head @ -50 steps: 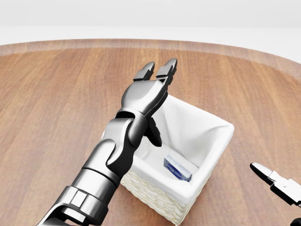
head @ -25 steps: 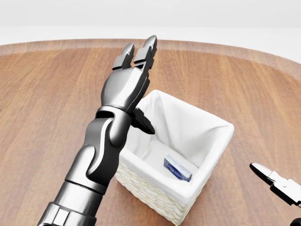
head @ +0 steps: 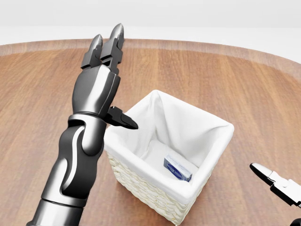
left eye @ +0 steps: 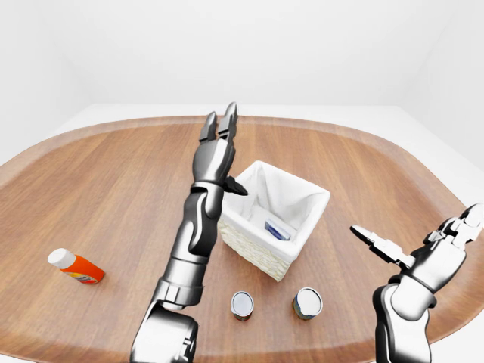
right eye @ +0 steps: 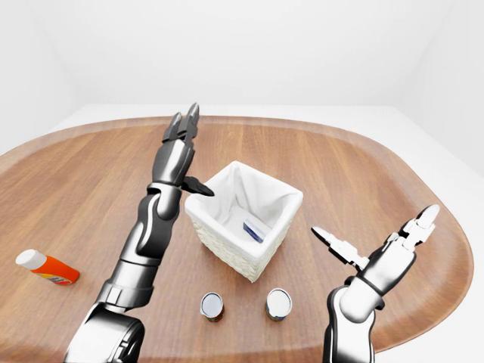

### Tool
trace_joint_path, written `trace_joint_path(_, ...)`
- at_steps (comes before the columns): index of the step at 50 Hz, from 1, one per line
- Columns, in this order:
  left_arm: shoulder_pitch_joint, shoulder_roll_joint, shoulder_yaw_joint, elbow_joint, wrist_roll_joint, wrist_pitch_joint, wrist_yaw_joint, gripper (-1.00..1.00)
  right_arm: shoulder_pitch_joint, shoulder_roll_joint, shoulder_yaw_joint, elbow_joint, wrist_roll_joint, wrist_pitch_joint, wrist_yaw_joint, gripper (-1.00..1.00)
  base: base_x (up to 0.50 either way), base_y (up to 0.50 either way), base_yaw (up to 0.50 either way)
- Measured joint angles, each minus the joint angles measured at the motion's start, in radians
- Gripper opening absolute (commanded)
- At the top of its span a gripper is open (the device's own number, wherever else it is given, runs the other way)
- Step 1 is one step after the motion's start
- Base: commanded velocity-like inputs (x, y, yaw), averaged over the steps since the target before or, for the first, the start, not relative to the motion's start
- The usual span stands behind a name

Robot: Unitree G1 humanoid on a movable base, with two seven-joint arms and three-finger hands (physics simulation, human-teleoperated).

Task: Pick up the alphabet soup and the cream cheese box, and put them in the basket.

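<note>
With the box [head: 177, 169] already in the basket [head: 141, 176], both hands, left [head: 101, 59] and right [left eye: 446, 238], spread empty; next comes reaching for a soup can [left eye: 242, 304].

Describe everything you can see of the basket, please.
The basket is square, of pale woven wicker, with a white cloth lining folded over its rim. It stands upright on the wooden table, turned so one corner points to the bottom of the head view. A small blue and white box lies inside on the lining. The left hand, open, is raised beside it, not touching.
</note>
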Motion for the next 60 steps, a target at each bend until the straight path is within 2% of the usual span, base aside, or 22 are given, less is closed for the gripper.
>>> trace_joint_path(7, 0.054, 0.026, 0.018, -0.099, -0.025, 0.004, -0.011, 1.00, 0.002, 0.001, 0.000, -0.003, -0.001, 0.001, 0.000, 1.00, 0.00, 0.00, 0.00)
trace_joint_path(23, 0.128, 0.082, 0.065, -0.206, -0.107, -0.019, -0.025, 1.00, 0.002, 0.002, 0.001, -0.001, -0.005, 0.000, 0.000, 1.00, 0.00, 0.00, 0.00)
trace_joint_path(30, 0.155, 0.108, 0.094, -0.222, -0.185, -0.046, -0.036, 1.00, 0.001, 0.001, 0.002, 0.001, -0.007, -0.002, 0.000, 1.00, 0.00, 0.00, 0.00)
trace_joint_path(36, 0.190, 0.132, 0.122, -0.259, -0.247, -0.056, -0.049, 1.00, 0.001, 0.001, 0.003, 0.001, -0.010, -0.002, 0.000, 1.00, 0.00, 0.00, 0.00)
trace_joint_path(49, 0.263, 0.187, 0.204, -0.357, -0.369, -0.048, -0.061, 1.00, 0.001, 0.001, 0.005, 0.001, -0.014, -0.001, 0.000, 1.00, 0.00, 0.00, 0.00)
trace_joint_path(55, 0.298, 0.211, 0.240, -0.407, -0.393, -0.051, -0.050, 1.00, 0.001, 0.001, 0.005, 0.002, -0.015, -0.002, 0.000, 1.00, 0.00, 0.00, 0.00)
trace_joint_path(60, 0.327, 0.224, 0.274, -0.466, -0.409, -0.036, -0.049, 1.00, 0.001, 0.001, 0.006, 0.002, -0.016, -0.001, 0.000, 1.00, 0.00, 0.00, 0.00)
